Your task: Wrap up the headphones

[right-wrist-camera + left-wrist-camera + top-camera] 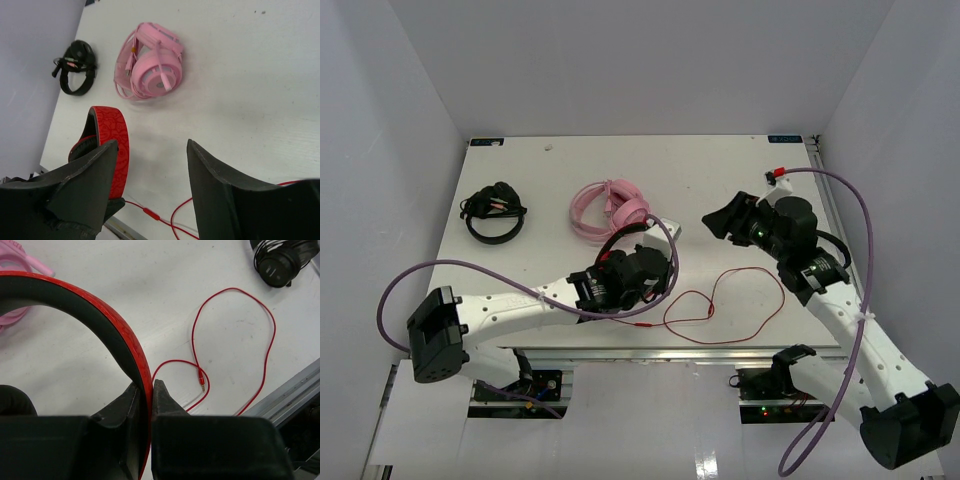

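You have four sets of headphones on the table (570,160): one red, one pink, two black. The red headphones (112,130) stand near the front centre, just in front of the pink headphones (150,75). One set of black headphones (75,65) lies well apart at the far left, near the left edge. You have two grippers in view. Your left gripper (147,385) is clamped on the red headband, one finger on the black inner face and one on the red outer face. It cannot be told whether the ear cups rest on the tabletop. Your right gripper (725,222) hangs at the right of the table with its fingers spread wide and nothing between them, apart from all four headphones. There is one red cable (233,288), lying loose on the surface in open loops between the two arms, with its single plug (201,382) resting inside a loop. The loops run close to the front edge and its metal rail (290,395) without crossing it. The widest bare tabletop lies along the far side and the far right corner; a narrower bare strip separates the right gripper from the pink headphones.
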Available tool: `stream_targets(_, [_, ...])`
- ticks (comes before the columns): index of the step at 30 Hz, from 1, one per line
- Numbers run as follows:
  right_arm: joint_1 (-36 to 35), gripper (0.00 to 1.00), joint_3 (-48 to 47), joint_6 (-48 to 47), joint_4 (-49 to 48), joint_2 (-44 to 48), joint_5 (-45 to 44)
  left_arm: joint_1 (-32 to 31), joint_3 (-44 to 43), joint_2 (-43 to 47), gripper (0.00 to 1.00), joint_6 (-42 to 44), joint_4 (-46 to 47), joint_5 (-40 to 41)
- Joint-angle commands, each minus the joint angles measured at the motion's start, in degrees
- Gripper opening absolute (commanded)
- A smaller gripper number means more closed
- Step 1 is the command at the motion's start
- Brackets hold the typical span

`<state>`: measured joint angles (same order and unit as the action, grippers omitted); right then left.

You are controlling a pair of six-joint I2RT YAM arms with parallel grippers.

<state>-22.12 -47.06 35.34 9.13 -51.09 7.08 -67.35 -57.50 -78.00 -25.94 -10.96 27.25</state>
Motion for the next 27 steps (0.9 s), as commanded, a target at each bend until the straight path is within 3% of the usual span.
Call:
stream_targets(1, [-4.45,0.64,-2.99,-4.13,-0.07,-4.01,-0.22,-1.41,1.92,0.71,0.00,2.88,5.81,-0.18])
stream_targets(11, [-13.08,0.79,1.53,-3.04,-7.81,-9.95,1.62,-2.70,4.42,-1.19,0.00,3.93,8.28,-1.23])
stream_targets(20, [-13.74,0.89,6.82,0.89,-11.91,-10.23,1.72,-3.85,6.44,0.30,0.00,4.18,10.69,1.01])
stream_targets(27, [-13.81,0.89,10.27,4.93,-18.26,-10.30,8.52,-4.99,8.93,1.81,0.00,6.55,16.96,0.88])
